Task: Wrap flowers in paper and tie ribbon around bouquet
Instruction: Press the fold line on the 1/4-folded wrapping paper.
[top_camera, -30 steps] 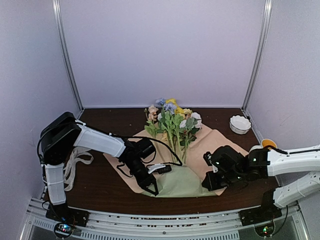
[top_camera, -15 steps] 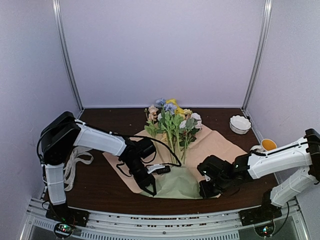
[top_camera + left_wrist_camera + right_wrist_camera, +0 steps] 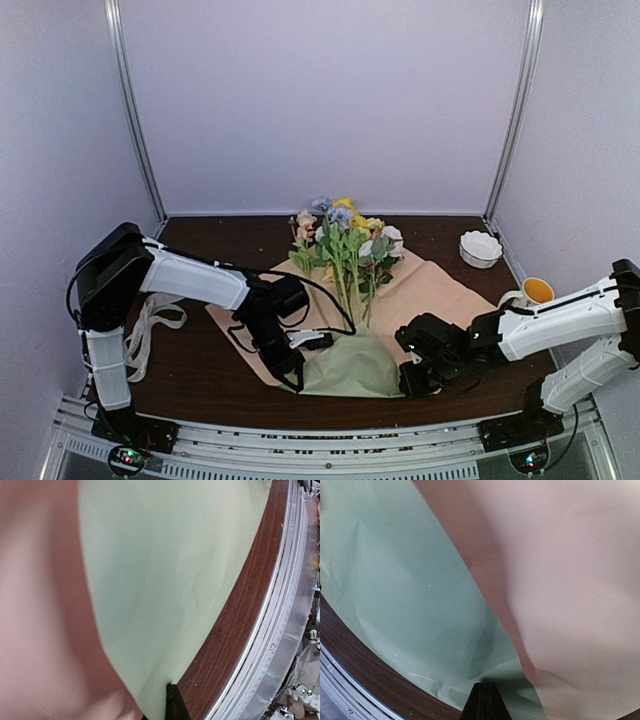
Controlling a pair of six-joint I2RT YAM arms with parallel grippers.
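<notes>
The flowers (image 3: 345,242) lie on the paper (image 3: 432,285), blooms toward the back wall, stems running under a folded-up sage green flap (image 3: 350,368). My left gripper (image 3: 294,380) is shut on that flap's near left corner. In the left wrist view one black fingertip (image 3: 174,705) shows against the green paper (image 3: 165,580), with the tan side (image 3: 40,610) beside it. My right gripper (image 3: 411,384) is shut on the near right corner; its fingertips (image 3: 485,700) pinch creased green paper (image 3: 395,580) beside tan paper (image 3: 565,580). Cream-white ribbon (image 3: 148,328) lies in loops at the left.
A white scalloped bowl (image 3: 480,247) sits at the back right and an orange-filled cup (image 3: 537,290) stands by the right arm. The table's near edge and metal rail (image 3: 330,440) run just below both grippers. Walls close in three sides.
My right gripper has moved down to the table with the paper corner. The left gripper has shifted slightly left and nearer. The green flap is narrower and bunched over the stems.
</notes>
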